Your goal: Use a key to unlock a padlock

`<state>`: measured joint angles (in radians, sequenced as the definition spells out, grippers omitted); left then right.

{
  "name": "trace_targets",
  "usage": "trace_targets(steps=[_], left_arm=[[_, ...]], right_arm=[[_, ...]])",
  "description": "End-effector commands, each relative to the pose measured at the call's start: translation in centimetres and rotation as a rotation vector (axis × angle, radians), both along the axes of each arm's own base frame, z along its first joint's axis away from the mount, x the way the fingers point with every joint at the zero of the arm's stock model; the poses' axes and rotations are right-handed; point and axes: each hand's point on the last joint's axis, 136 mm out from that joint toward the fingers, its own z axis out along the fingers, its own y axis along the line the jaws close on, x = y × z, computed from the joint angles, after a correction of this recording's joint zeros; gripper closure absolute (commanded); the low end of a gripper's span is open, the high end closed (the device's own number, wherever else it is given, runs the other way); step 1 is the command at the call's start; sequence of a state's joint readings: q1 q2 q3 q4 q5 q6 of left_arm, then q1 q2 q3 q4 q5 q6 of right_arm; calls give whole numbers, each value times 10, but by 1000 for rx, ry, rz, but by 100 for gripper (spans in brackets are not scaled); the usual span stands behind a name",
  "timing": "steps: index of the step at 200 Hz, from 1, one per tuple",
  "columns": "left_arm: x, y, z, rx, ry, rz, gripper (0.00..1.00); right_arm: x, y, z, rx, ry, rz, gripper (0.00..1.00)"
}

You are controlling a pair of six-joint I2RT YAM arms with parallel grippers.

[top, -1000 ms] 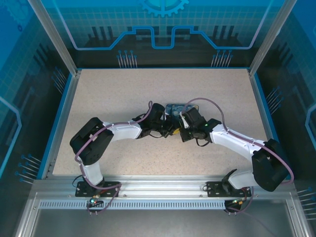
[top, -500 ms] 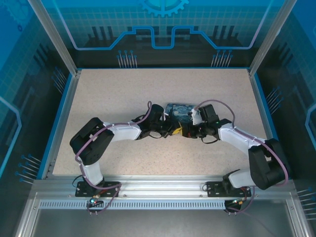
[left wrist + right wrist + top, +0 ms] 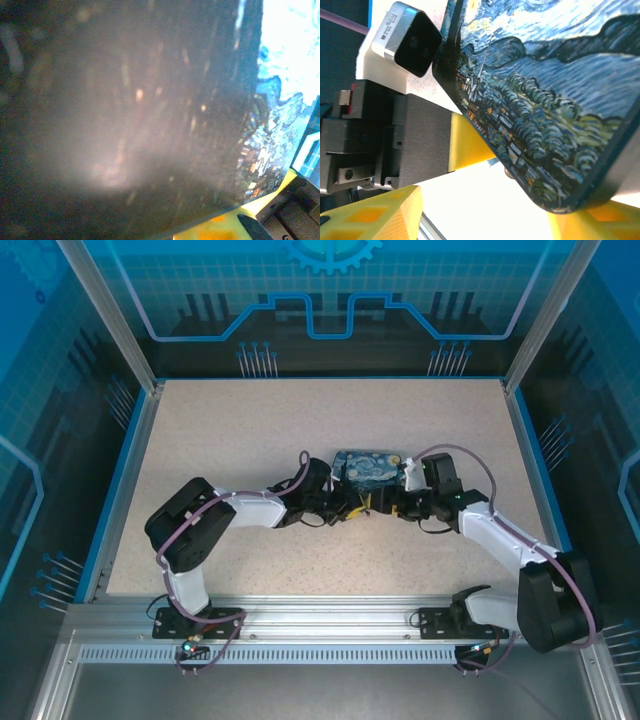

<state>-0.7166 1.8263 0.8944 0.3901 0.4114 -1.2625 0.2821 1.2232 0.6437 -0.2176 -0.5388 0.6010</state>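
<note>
My two grippers meet at the near edge of the Starry Night box [image 3: 365, 468] in the middle of the table. In the top view my left gripper [image 3: 350, 509] is shut, pointing right just below the box. My right gripper [image 3: 377, 505] faces it. In the right wrist view my right gripper [image 3: 480, 225] is open, its yellow fingers [image 3: 370, 215] far apart, with the box's corner [image 3: 570, 190] between them. The left gripper's yellow finger [image 3: 470, 142] lies under the box edge. The dark box side [image 3: 125, 125] blocks the left wrist view. The padlock and the key are hidden.
The speckled beige table [image 3: 220, 430] has a blue rim [image 3: 120, 480] and glass walls on three sides. An aluminium rail [image 3: 330, 615] with both arm bases runs along the near edge. Open surface lies left, right and beyond the box.
My right arm has swung out to the right and its gripper has opened. More of the box top shows in the top view. The left arm has barely moved.
</note>
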Motion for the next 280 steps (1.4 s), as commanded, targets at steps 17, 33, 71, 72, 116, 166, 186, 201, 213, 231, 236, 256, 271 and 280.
trace_targets(steps=[17,33,71,72,116,166,186,201,213,231,236,256,271,280], left_arm=[[-24,2,-28,74,34,-50,100],[-30,2,-35,91,36,-52,100],[-42,-2,-48,111,41,-61,99],[-43,-2,-48,112,40,-62,99],[-48,0,-55,147,31,-70,76],[-51,7,-37,149,-17,-78,50],[-52,11,-22,139,-45,-76,44],[-53,15,-12,139,-63,-78,40],[-52,18,-4,136,-80,-72,38],[-44,23,9,124,-103,-57,35],[-42,26,11,126,-108,-51,35],[-26,34,23,127,-137,-22,34],[-12,42,31,135,-156,-4,34],[-3,47,36,143,-167,5,33]], right_arm=[[1,-1,-9,36,31,-77,33],[0,-2,-17,29,46,-110,33],[8,-10,-30,27,61,-227,33],[8,-11,-30,27,62,-229,33],[23,-19,-30,1,41,-312,33],[45,-20,-28,-20,34,-343,33],[57,-17,-27,-27,30,-340,33],[67,-15,-25,-29,23,-340,33],[76,-12,-23,-29,12,-331,33],[86,-5,-20,-31,-5,-298,35],[87,-4,-19,-30,-9,-288,35],[79,-3,-17,-41,-28,-246,36],[66,-7,-21,-64,-34,-228,37],[59,-11,-25,-79,-38,-220,38]])
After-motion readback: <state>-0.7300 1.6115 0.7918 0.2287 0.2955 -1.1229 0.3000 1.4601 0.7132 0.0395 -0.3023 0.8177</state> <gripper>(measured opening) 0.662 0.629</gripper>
